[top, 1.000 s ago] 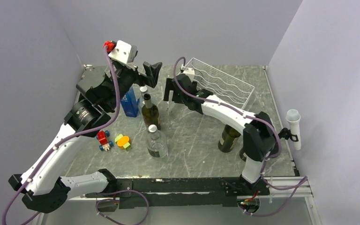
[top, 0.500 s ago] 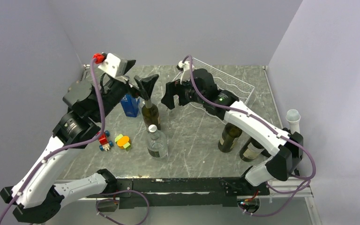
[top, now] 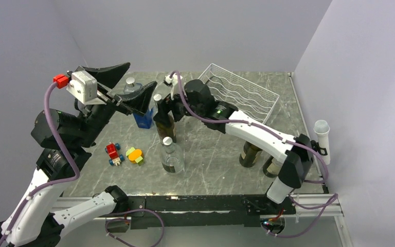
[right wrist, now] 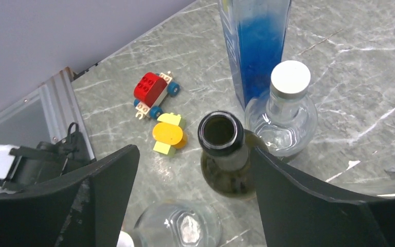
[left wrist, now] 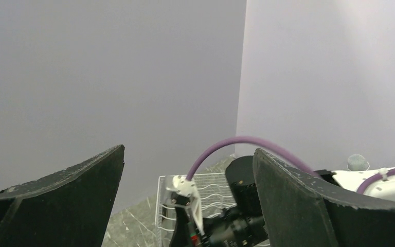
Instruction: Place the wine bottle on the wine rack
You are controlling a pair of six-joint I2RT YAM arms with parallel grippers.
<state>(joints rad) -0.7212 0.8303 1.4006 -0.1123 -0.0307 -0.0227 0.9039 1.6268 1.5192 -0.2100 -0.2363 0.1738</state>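
Now reaching: left jaws wide, empty; right jaws wide, seemingly clear astride the wine bottle (right wrist: 225,172); next, squeeze, carry to wine rack (top: 243,94).

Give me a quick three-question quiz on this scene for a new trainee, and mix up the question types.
1. True or false: the wine bottle beside the blue bottle is capped.
2. Which gripper has its fingers on either side of that wine bottle's neck? A left, B right, C neither.
3. What colour is the body of the toy car?

Key: 1 false, its mouth is open. 2 B, the right gripper. 3 red.
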